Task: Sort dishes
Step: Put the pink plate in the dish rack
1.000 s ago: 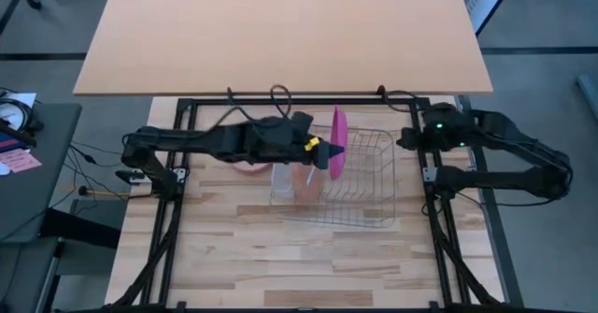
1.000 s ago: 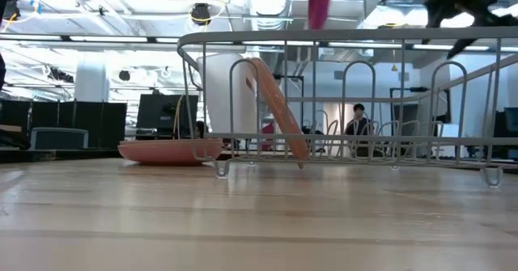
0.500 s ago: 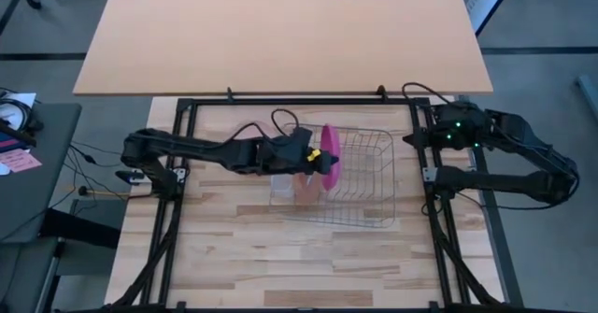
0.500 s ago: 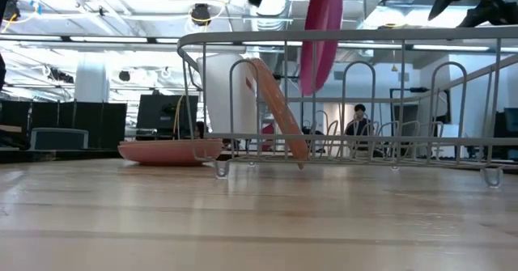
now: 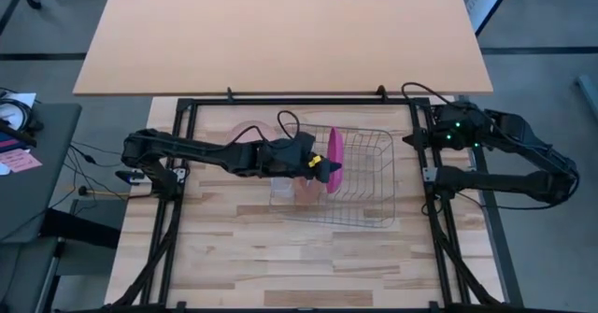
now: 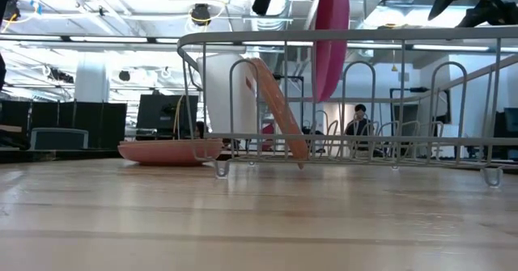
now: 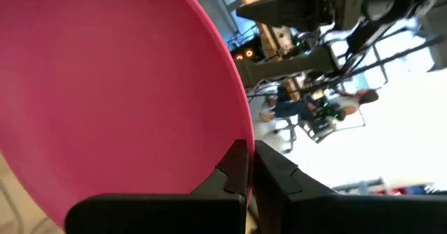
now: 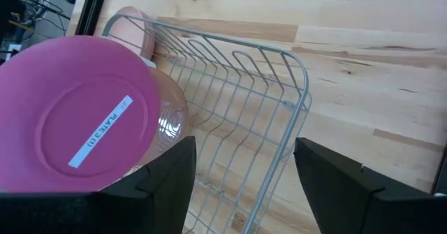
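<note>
- The left gripper [image 5: 327, 170], clamped on the rim of a pink plate [image 5: 334, 151], holds it upright on edge over the wire rack [image 5: 369, 187].
- The rack's slots lie directly below; an orange plate [image 6: 275, 109] leans beside.
- The right gripper [image 8: 241, 167], fingers apart and empty, waits well apart.

Centre of the frame: wire rack [image 5: 350, 177] on the surface [image 5: 280, 257], one plate [image 6: 278, 109] leaning inside at its left end, another plate [image 5: 333, 154] held upright above it, a third plate [image 6: 168, 151] flat left of the rack.
</note>
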Controlling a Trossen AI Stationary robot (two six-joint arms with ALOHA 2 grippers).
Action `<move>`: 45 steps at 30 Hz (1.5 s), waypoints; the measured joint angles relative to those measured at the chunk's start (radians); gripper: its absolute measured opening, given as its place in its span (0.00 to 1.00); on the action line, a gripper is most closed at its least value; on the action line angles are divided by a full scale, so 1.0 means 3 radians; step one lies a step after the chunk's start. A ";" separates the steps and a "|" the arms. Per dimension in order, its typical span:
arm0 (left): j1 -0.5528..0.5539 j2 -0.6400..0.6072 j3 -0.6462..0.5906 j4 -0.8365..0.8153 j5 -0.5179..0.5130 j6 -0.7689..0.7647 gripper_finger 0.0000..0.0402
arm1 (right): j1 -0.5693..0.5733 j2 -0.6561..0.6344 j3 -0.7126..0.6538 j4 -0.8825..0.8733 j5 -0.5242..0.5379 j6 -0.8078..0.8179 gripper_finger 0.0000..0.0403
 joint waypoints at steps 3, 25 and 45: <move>0.0000 0.0063 0.0001 0.0063 0.0017 0.0050 0.00 | 0.0001 0.0000 0.0000 -0.0003 -0.0001 0.0000 0.62; -0.0046 0.0166 0.0004 -0.0024 0.0101 -0.0095 0.00 | 0.0001 0.0000 0.0000 -0.0039 0.0001 -0.0013 0.62; -0.0048 0.0169 0.0004 -0.0267 0.0100 -0.0080 0.00 | 0.0001 0.0000 0.0000 -0.0041 0.0019 -0.0009 0.62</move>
